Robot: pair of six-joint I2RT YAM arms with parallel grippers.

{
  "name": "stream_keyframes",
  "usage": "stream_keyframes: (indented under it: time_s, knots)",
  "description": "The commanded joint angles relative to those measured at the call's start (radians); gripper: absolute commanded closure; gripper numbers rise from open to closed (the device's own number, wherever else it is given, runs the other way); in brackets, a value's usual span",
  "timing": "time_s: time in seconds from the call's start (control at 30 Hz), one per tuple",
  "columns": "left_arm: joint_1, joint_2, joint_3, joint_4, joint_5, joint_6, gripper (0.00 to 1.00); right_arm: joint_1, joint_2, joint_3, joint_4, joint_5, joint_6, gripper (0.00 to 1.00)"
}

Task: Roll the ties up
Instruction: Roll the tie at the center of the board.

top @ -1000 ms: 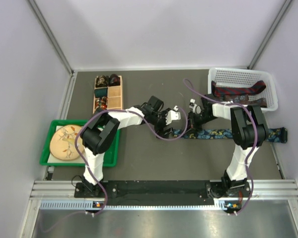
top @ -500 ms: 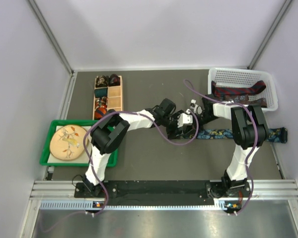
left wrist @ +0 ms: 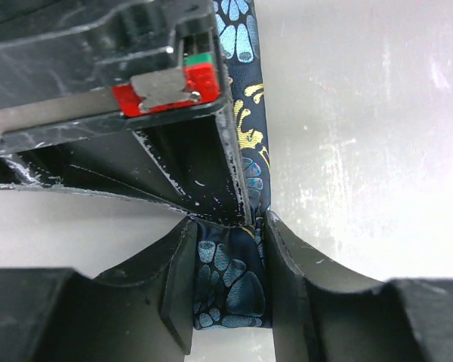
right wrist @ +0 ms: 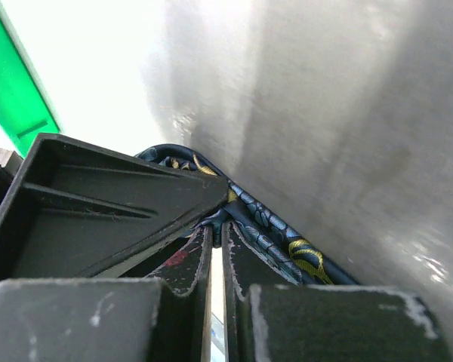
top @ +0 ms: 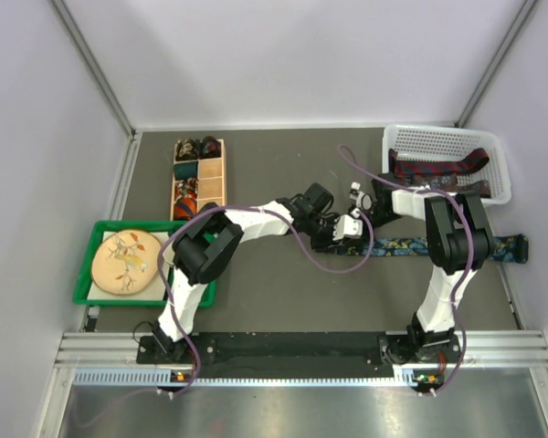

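Note:
A dark blue tie point(top: 411, 245) with a floral print lies flat across the mat, running right to its end point(top: 516, 248). My left gripper point(top: 341, 230) meets it at its left end. In the left wrist view the folded fabric point(left wrist: 230, 279) fills the gap between both fingers, so my left gripper point(left wrist: 228, 245) is shut on it. My right gripper point(top: 358, 212) sits right against the left one. Its fingers point(right wrist: 245, 260) are shut, with a fold of the tie point(right wrist: 287, 237) pinched at the tips. More ties point(top: 438, 169), dark red and navy, lie in the white basket point(top: 498, 160).
A wooden divided box point(top: 212, 157) at the back left holds small rolled coils. A green tray point(top: 100, 294) with a round plate point(top: 123, 260) sits at the left edge. The two grippers are crowded together, and purple cables loop over both arms.
My left arm has swung right to the tie's left end beside the right gripper, and its jaws have closed onto the fabric. The right arm has not moved.

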Motion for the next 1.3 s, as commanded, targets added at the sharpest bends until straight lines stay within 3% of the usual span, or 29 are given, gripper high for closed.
stream_keyframes:
  time_s: [0.0, 0.23, 0.47, 0.67, 1.0, 1.27]
  knots:
    - [0.007, -0.025, -0.067, -0.161, -0.132, 0.071, 0.65, 0.056, -0.033, 0.025, 0.025, -0.049, -0.002, 1.00]
    - [0.020, -0.079, -0.161, -0.186, -0.172, 0.091, 0.75, 0.084, -0.001, 0.054, 0.018, -0.051, 0.015, 1.00]
    - [0.025, -0.059, -0.152, -0.197, -0.155, 0.087, 0.82, 0.082, 0.009, 0.088, -0.044, -0.019, -0.025, 1.00]
    - [0.025, -0.048, -0.149, -0.201, -0.162, 0.090, 0.87, 0.001, -0.056, 0.125, -0.149, -0.043, -0.102, 0.83]
    - [0.025, -0.038, -0.134, -0.198, -0.164, 0.078, 0.89, -0.024, -0.021, 0.186, -0.180, 0.226, -0.205, 0.83]
    - [0.023, -0.035, -0.129, -0.197, -0.162, 0.070, 0.89, -0.005, -0.004, 0.192, -0.271, 0.259, -0.349, 0.83]
